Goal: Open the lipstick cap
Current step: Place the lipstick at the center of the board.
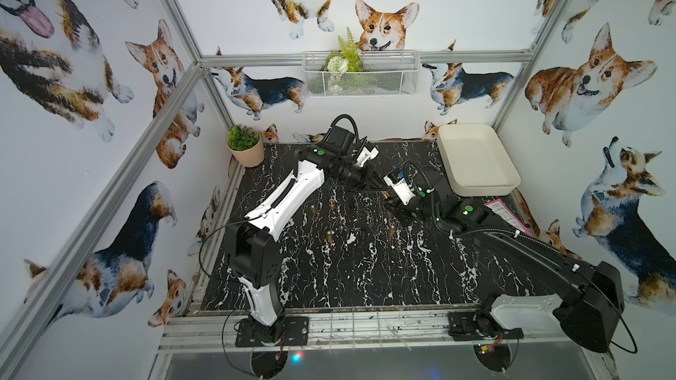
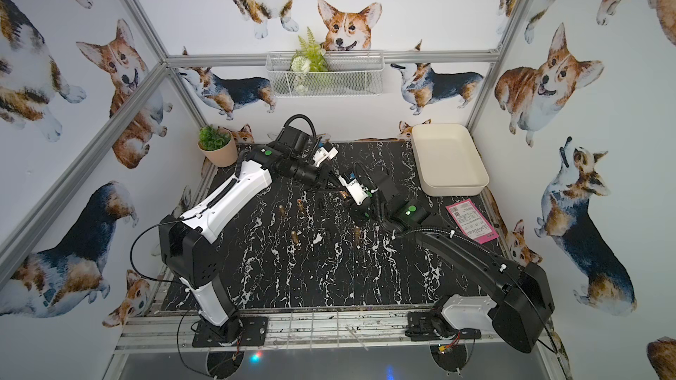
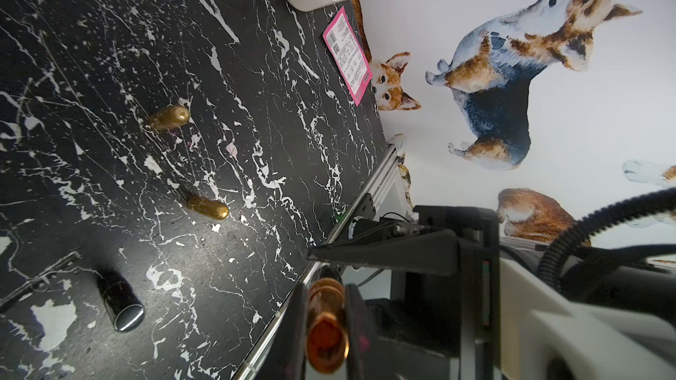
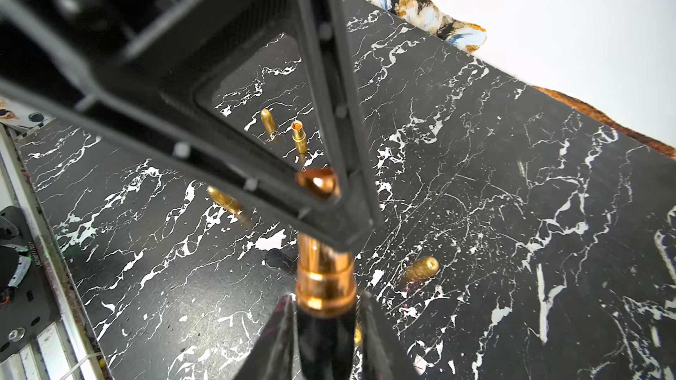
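Arms meet above the far middle of the table (image 1: 329, 286), each reaching in from its base at the near edge. From the near left, the left arm rises, bends at the elbow and stretches far and rightward, so the left gripper (image 1: 371, 185) points right. From the near right, the right arm lies low and angles far and leftward, with the right gripper (image 1: 390, 203) pointing back at it. Between them, held clear of the table, is the lipstick (image 1: 384, 195), a mere copper speck in both top views.

The left wrist view shows the left jaws clamped on the lipstick (image 3: 326, 323). In the right wrist view the right jaws flank its black end (image 4: 323, 338) beyond the gold collar, standing slightly apart, with a sliver of gap on one side.

Only the left wrist view makes out a black tube (image 3: 120, 299) lying open-ended on the table. Only the right wrist view shows an open gold tube (image 4: 299, 137) upright just beside a capped one (image 4: 269, 122). Near the white tray (image 2: 450, 159) at the far right, the pink card (image 2: 472, 221) shows whole in a top view
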Robot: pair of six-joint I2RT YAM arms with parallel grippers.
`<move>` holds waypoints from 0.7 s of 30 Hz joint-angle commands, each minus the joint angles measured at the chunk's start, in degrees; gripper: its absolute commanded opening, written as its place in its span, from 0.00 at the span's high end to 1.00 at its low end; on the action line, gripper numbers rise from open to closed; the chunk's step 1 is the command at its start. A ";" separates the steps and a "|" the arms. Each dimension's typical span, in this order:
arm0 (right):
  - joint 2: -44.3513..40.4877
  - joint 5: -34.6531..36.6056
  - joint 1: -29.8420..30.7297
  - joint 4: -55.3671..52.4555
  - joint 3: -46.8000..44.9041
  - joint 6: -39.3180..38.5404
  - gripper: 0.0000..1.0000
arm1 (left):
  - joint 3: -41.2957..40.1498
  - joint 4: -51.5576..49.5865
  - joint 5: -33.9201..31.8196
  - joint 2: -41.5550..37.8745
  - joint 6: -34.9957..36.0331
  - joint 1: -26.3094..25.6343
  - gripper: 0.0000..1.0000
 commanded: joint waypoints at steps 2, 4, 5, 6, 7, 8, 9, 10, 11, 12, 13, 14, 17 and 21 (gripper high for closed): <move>-1.60 1.51 0.13 -0.84 -0.42 0.05 0.62 | 1.72 -1.21 -2.91 0.79 -0.07 0.85 0.88; -2.47 1.91 0.10 -1.31 -1.03 0.14 0.60 | 2.36 -1.39 -3.74 1.29 -0.21 1.33 0.88; -2.93 2.07 0.10 -1.62 -1.23 0.27 0.58 | 2.80 -1.54 -4.31 1.69 -0.20 1.58 0.88; -3.40 2.31 0.13 -2.21 -1.44 0.39 0.58 | 3.49 -1.86 -4.98 2.05 -0.05 1.82 0.88; -3.91 2.47 0.13 -2.68 -1.53 0.54 0.58 | 4.05 -2.25 -5.60 2.44 0.14 2.02 0.88; -4.34 2.60 0.09 -3.34 -1.67 0.67 0.58 | 4.91 -2.66 -6.46 3.03 0.29 2.28 0.88; -4.95 2.78 0.05 -3.72 -1.86 0.62 0.58 | 5.77 -3.15 -7.34 3.69 0.45 2.50 0.88; -5.72 3.09 0.13 -4.24 -2.13 0.72 0.58 | 6.68 -3.55 -8.38 4.31 0.71 2.65 0.88; -6.24 3.34 0.12 -4.67 -2.27 0.83 0.58 | 7.57 -4.09 -9.56 4.96 1.07 2.66 0.88; -6.77 3.61 0.13 -4.94 -2.39 0.86 0.58 | 8.62 -4.83 -10.95 5.71 1.53 2.65 0.88; -7.65 4.00 0.12 -5.39 -2.60 0.99 0.58 | 9.59 -5.53 -12.20 6.57 2.07 2.62 0.88; -7.67 4.36 0.13 -5.77 -2.73 1.19 0.58 | 10.52 -6.04 -13.32 7.56 2.40 2.66 0.88; -12.22 5.84 0.13 -6.42 -3.47 1.81 0.58 | 12.31 -7.09 -17.63 10.26 3.37 2.53 0.88; -15.60 8.73 0.06 -6.43 -5.32 1.82 0.55 | 13.77 -7.48 -25.51 13.05 5.17 1.02 0.88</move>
